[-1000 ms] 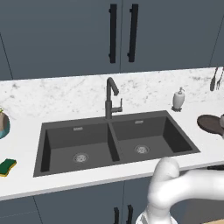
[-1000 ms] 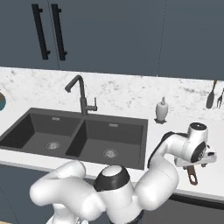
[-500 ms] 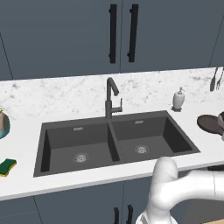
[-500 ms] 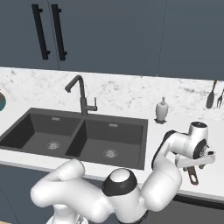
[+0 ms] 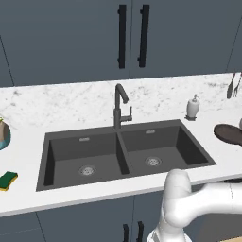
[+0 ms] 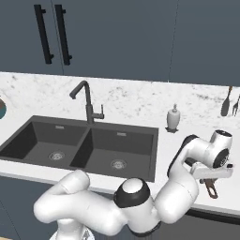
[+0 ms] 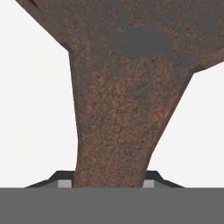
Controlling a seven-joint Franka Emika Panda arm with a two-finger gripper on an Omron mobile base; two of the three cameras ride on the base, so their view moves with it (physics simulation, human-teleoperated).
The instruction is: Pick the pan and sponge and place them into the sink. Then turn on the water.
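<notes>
The end effector point(image 7: 109, 181) clamps the handle of the pan point(image 5: 230, 133), which rests on the desk point(image 5: 94, 106) right of the sink point(image 5: 125, 151); it should lift level, then swing left.

Slate-blue kitchen with a white marble worktop, evenly lit

Taking the gripper point(image 7: 108, 183) at the worktop's right front edge as the mark: the white, grey-veined marble counter point(image 5: 71, 106) runs away to its left and back to the wall. Above and behind it hang flat dark blue-grey wall cabinets point(image 5: 61, 38) with two upright black bar handles point(image 5: 122, 36), well off to its left. Below the counter's front edge, also to its left, are matching base cabinets point(image 5: 85, 220) with short black handles point(image 5: 125, 232). A white soap dispenser point(image 6: 173, 118) stands near, beyond it and to the left. Dark utensils point(image 6: 226, 101) stand against the wall straight behind it. A teal bowl point(image 5: 4, 134) sits far to its left.
</notes>
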